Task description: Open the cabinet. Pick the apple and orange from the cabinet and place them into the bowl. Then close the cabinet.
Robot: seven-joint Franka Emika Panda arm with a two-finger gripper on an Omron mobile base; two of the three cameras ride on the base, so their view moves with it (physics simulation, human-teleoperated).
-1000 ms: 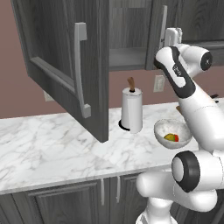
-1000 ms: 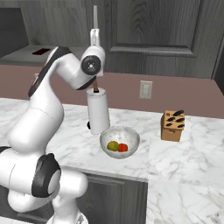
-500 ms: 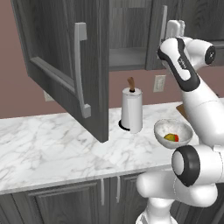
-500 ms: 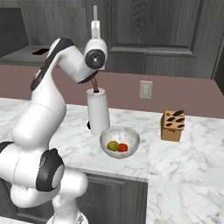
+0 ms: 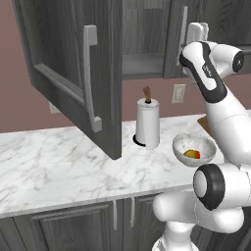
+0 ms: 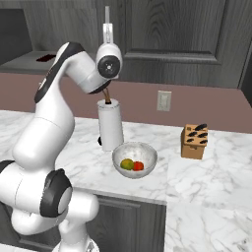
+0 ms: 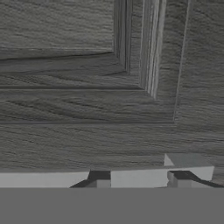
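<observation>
The gripper (image 7: 139,179) is raised against the right-hand door of the cabinet (image 7: 87,65), and its two dark fingertips (image 7: 98,180) are seen at the bottom of the hand view with a moderate gap between them. A silver bar handle (image 7: 43,179) runs straight across both tips, and the recessed door panel lies just beyond them. Whether the pads are pressed on the bar or merely set beside it cannot be told from this angle — the handle may be gripped, but the contact is hidden.

In the left base view the gripper (image 5: 198,30) is seen just beside that same handle (image 5: 184,27), while the cabinet's other door (image 5: 73,59) is swung wide open, well off to the fingers' far side.

Well below the fingers, on the marble counter (image 6: 206,182), the bowl (image 6: 147,153) is found — a red fruit (image 6: 139,166) and a yellow-green fruit (image 6: 127,164) are lying in it, touching. A paper-towel roll (image 6: 110,125) is standing upright just behind the bowl, almost straight beneath the gripper (image 6: 107,29), and a knife block (image 6: 193,141) is set further along the counter.
</observation>
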